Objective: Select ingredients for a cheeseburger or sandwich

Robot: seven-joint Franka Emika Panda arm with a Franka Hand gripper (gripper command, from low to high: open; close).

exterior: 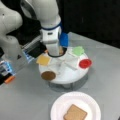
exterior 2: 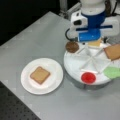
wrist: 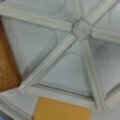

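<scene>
One bread square [exterior: 75, 113] already on plate [exterior: 58, 107]. Patty [exterior: 48, 75], cheese square [exterior: 43, 60], leaf [exterior: 78, 51], red disc [exterior: 85, 63] remain at tray [exterior: 67, 77] rim compartments. Gripper [exterior: 55, 51] low over tray's far edge; fingers open.

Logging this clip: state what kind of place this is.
Probably a robotics lab bench: a grey table against black backdrop, toy food in a white divided tray, one bread square on a plate. The pincer is open.

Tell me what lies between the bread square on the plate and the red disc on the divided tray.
In a front view, between the bread square and the red disc lie only bare plate, a strip of table and the tray's rim.
</scene>
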